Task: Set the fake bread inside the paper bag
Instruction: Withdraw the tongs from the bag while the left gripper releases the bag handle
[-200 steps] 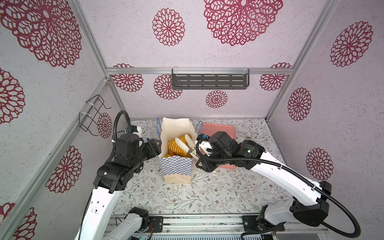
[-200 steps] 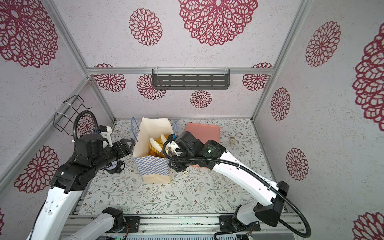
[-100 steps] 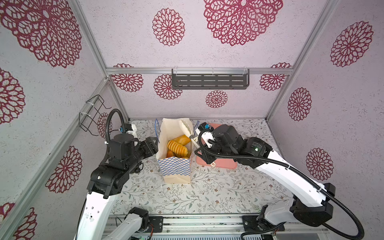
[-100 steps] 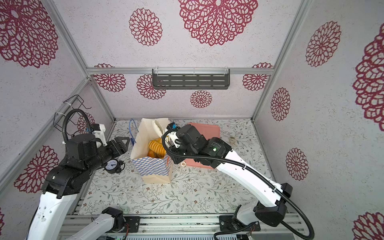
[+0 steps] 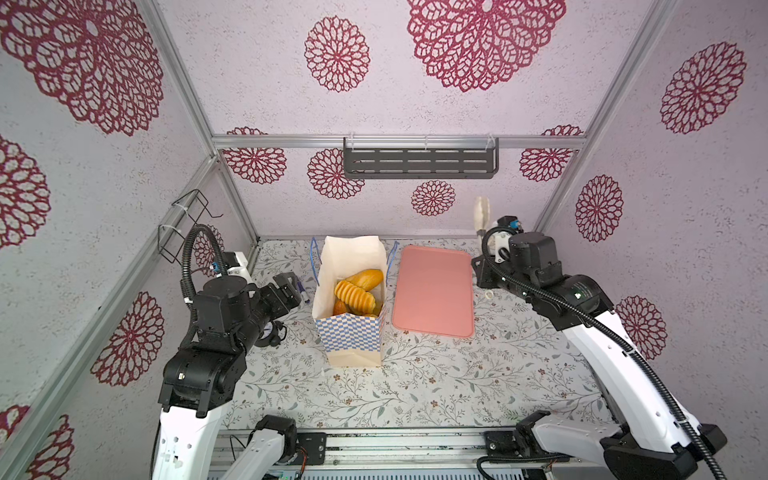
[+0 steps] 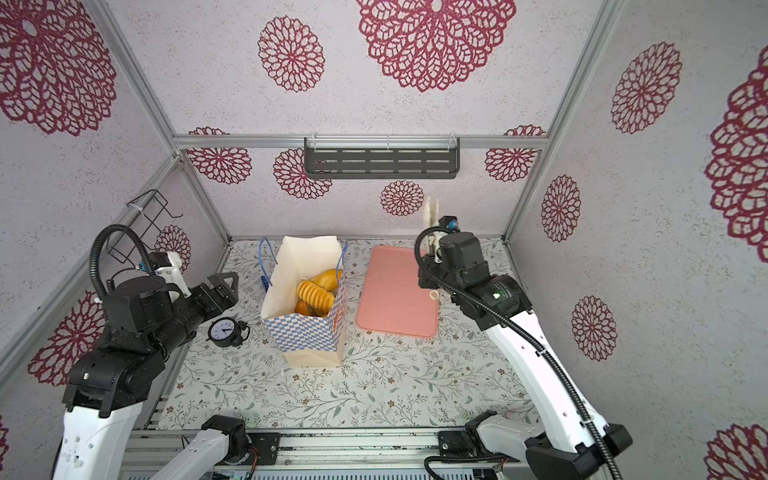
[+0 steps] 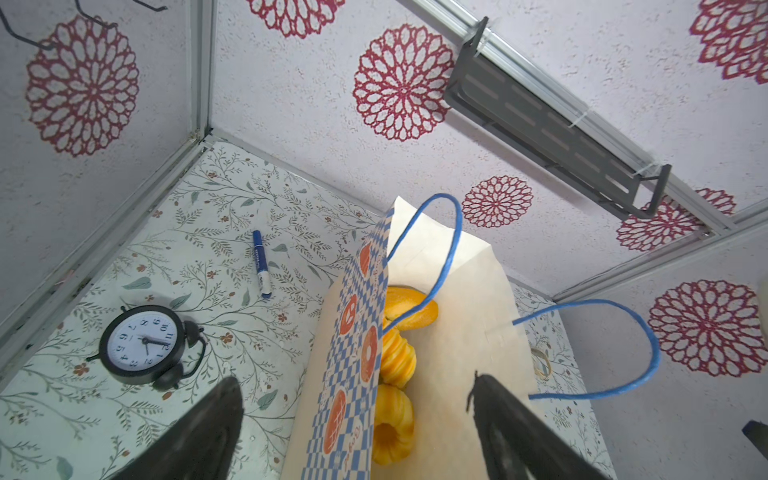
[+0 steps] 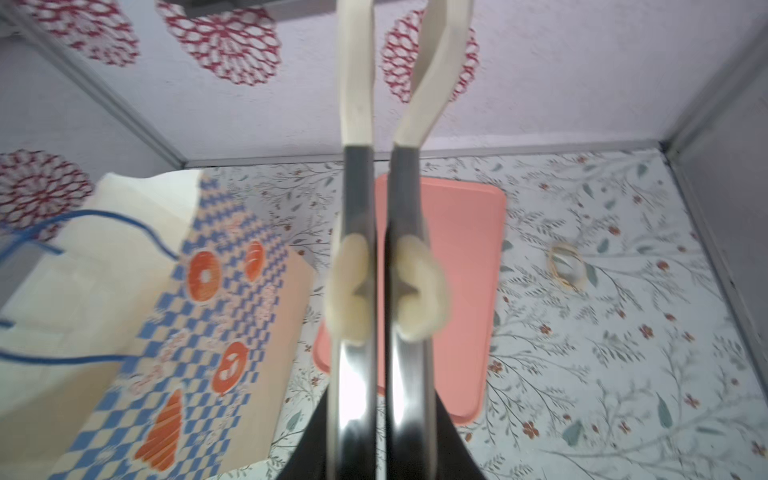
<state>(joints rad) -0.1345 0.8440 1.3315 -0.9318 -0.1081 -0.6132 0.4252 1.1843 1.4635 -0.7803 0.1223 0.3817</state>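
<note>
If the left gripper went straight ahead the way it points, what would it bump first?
Most likely the bag. In the left wrist view its checkered side stands straight ahead of the left gripper, between the open fingers. Depth is unclear; it may catch the rim.

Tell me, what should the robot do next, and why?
Probably lower the tongs onto the table and let go. The tray is bare, the bread lies in the bag, and the right gripper holds the tongs raised with nothing between them, so the job looks done.
</note>
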